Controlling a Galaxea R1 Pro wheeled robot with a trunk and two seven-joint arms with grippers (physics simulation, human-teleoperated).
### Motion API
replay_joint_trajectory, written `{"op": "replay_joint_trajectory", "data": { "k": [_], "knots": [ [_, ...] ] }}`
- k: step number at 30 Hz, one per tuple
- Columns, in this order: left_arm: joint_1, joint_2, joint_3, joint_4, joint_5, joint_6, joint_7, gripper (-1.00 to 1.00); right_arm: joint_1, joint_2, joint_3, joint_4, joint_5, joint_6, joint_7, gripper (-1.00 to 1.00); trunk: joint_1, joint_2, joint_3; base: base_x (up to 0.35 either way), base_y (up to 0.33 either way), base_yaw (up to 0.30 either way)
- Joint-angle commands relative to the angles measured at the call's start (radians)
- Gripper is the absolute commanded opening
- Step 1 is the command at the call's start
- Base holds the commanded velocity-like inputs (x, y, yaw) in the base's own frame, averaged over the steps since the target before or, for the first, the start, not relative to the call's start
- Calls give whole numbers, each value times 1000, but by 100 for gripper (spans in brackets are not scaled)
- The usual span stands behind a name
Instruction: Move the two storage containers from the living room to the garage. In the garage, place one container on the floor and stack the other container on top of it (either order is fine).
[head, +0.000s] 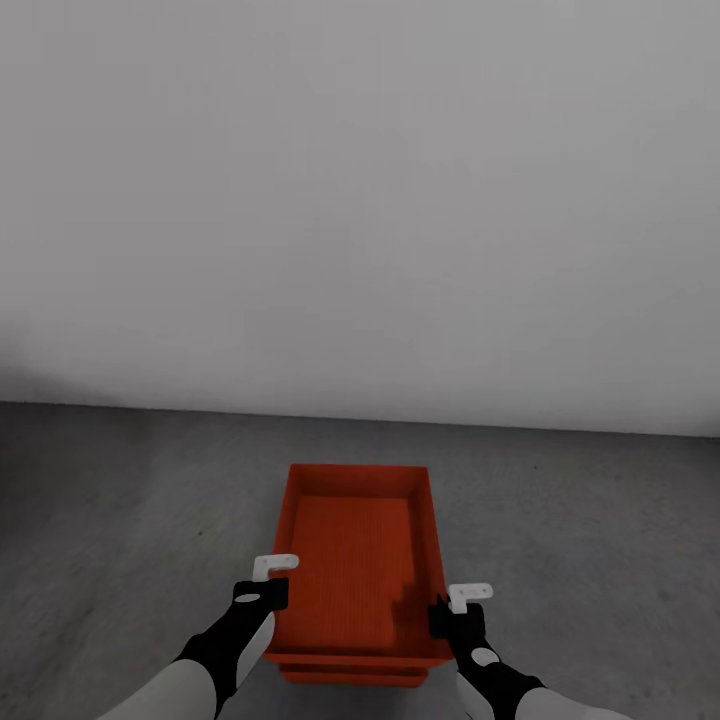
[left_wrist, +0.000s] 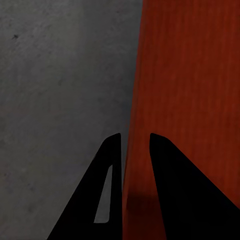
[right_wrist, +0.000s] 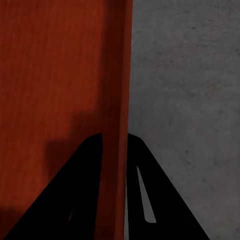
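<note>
Both fingers pairs (left_wrist: 135, 150) (right_wrist: 115, 150) apparently pinch container (head: 355, 540) walls.

The lower storage container (head: 352, 676) is almost wholly covered by the upper storage container (head: 355, 560); only a thin strip of its near edge is seen beneath. Whether the two are nested or merely stacked cannot be told. The side walls of the upper container are partly masked by the left gripper (head: 268, 592) and the right gripper (head: 450, 612). Both forearms are cut off by the lower edge of the head view. In the left wrist view the container wall (left_wrist: 131, 150) is cropped, and the finger bases are cut off. In the right wrist view the wall (right_wrist: 116, 165) between the fingers is partly hidden in shadow.
</note>
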Motion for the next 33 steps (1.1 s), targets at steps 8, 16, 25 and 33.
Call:
{"op": "replay_joint_trajectory", "data": {
  "k": [8,16,25,33],
  "knots": [
    [0,0,-3,0,10,7,12,-100,-1,1,-18,1,-21,-9,-11,-100,31,-57,-26,0,0,0],
    [0,0,-3,0,9,7,12,-100,-1,1,-18,1,-21,-9,-11,-100,61,-113,-51,0,0,0],
    [0,0,-3,-1,9,7,12,-100,-1,1,-18,1,-21,-8,-11,-100,96,-176,-79,0,0,0],
    [0,0,-3,0,9,7,12,-100,-1,1,-18,1,-21,-7,-11,-100,127,-232,-104,0,0,0]
  ]
}}
